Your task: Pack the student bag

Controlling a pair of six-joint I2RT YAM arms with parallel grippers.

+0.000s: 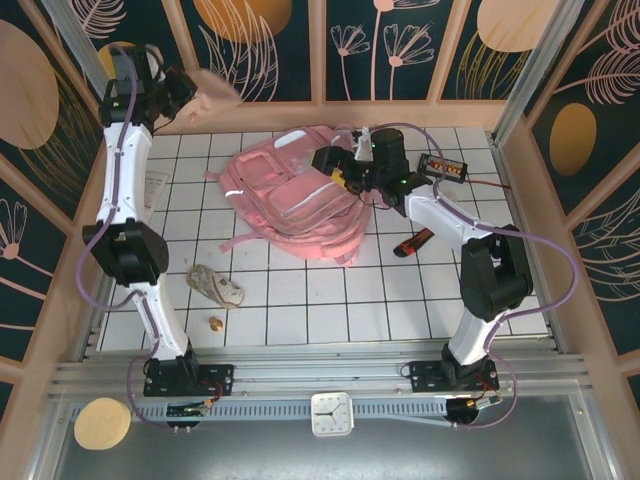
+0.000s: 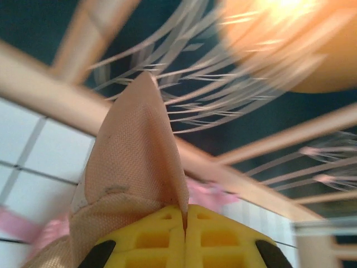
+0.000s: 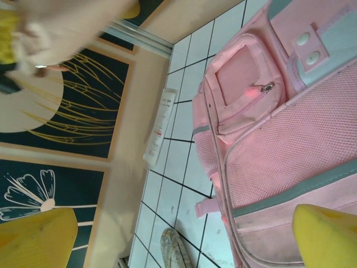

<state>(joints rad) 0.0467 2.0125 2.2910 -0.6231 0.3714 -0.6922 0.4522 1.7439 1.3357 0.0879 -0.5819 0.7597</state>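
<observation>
The student bag [image 1: 295, 195] is a large pale pink backpack lying flat in the middle of the tiled table; its mesh and zip pockets are close up in the right wrist view [image 3: 279, 128]. My left gripper [image 1: 190, 95] is raised high at the back left, well clear of the bag. Its yellow jaws [image 2: 184, 215] are shut on a piece of peach fabric [image 2: 134, 167], which hangs beside it [image 1: 215, 95]. My right gripper [image 1: 340, 170] hovers over the bag's right upper part. It stands open [image 3: 178, 240], with nothing between the fingers.
A patterned pouch [image 1: 215, 287] and a small brown object [image 1: 215, 323] lie front left of the bag. A white packet [image 1: 155, 183] lies by the left wall. A red-and-black item [image 1: 413, 243] and a black device with orange digits [image 1: 443, 166] lie to the right.
</observation>
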